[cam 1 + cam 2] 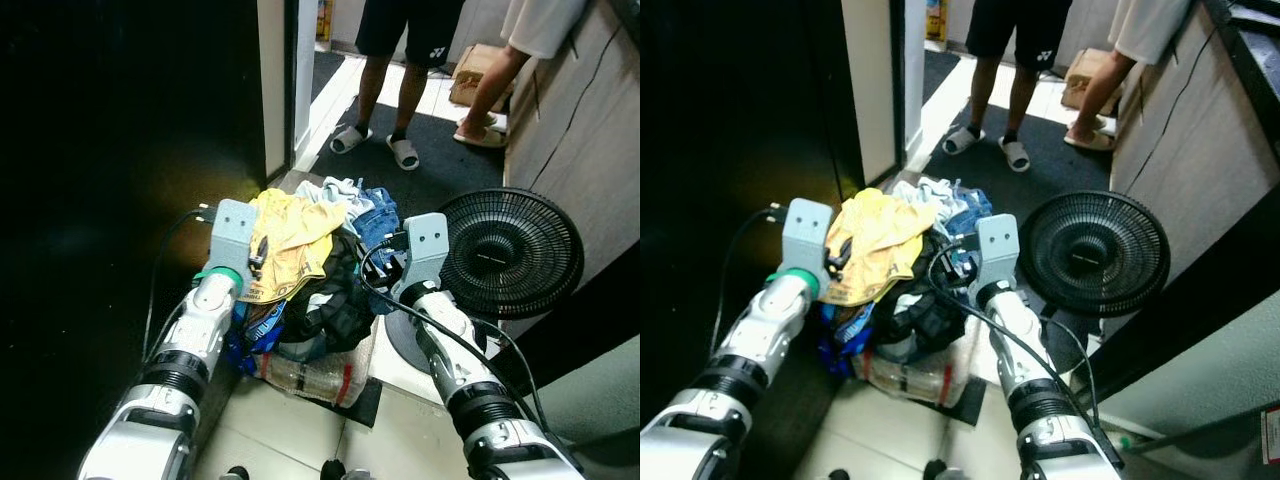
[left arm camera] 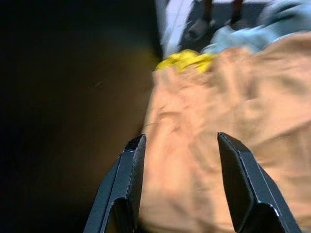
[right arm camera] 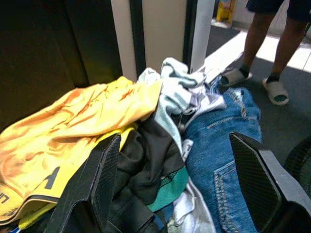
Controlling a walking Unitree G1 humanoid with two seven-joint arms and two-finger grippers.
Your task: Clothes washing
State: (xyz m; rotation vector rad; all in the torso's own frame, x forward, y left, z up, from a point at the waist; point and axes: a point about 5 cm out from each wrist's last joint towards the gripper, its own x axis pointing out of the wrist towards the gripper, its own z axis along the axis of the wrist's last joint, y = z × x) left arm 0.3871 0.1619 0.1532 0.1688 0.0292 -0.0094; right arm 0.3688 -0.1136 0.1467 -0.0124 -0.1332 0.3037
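Left gripper (image 2: 177,187): black fingers spread apart, holding nothing, poised just over the yellow-orange jersey with dark lettering (image 1: 290,245) at the pile's 9 o'clock side.
Right gripper (image 3: 182,184): fingers wide apart, nothing between them, hovering near the blue denim jeans (image 3: 221,155) and the black garment (image 1: 335,300) at the pile's 3 o'clock side.
Laundry pile (image 1: 310,280): heaped clothes on a plastic-wrapped package (image 1: 315,375), between both arms; a pale blue-white cloth (image 3: 177,90) lies on top at 12 o'clock.
Hard to make out: left wrist view is blurred; the package's top is mostly buried under clothes; everything at 9 o'clock is in darkness.
Cut off: two people (image 1: 405,60) at 12 o'clock, seen as legs in sandals.
Room: black round floor fan (image 1: 510,250) at 3 o'clock; pale tiled floor (image 1: 290,440); dark mat (image 1: 440,170) beyond; white door frame (image 1: 285,85) at 11 o'clock.
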